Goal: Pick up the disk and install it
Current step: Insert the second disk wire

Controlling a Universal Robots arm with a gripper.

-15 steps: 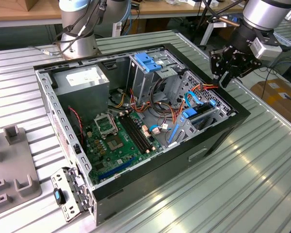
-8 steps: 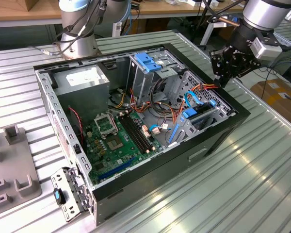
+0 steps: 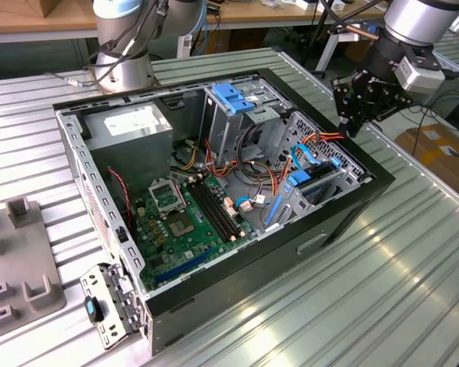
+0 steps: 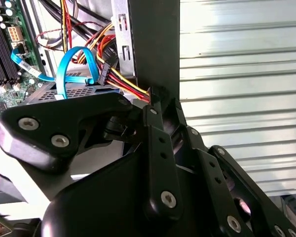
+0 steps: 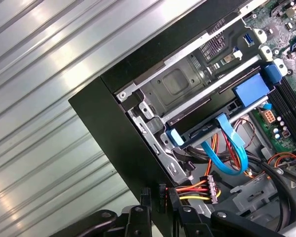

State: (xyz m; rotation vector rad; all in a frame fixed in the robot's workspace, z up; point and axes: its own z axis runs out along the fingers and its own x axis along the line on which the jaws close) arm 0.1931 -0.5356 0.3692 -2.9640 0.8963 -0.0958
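Note:
The disk [image 3: 315, 186] lies flat in the drive bay at the open computer case's corner, on the exterior view's right, with blue side rails and a light-blue data cable looping off its end. In the first wrist view the disk [image 5: 207, 130] shows edge-on between blue rail tabs. In the second wrist view its grey metal top [image 4: 71, 92] sits under the blue cable. My gripper [image 3: 350, 122] hangs just above the case's black rim beside that bay, partly shut with a plug in it. Its tips [image 5: 159, 194] hold the red-yellow power plug, as seen too in the second wrist view [image 4: 160, 106].
The black computer case [image 3: 344, 218] lies open on a ribbed metal table [image 3: 382, 306]. Inside are a green motherboard [image 3: 183, 222], a grey power-supply box [image 3: 130, 130] and a blue-topped drive cage [image 3: 233, 95]. A second arm's base [image 3: 122, 61] stands behind. A grey fixture [image 3: 15, 260] sits at the left.

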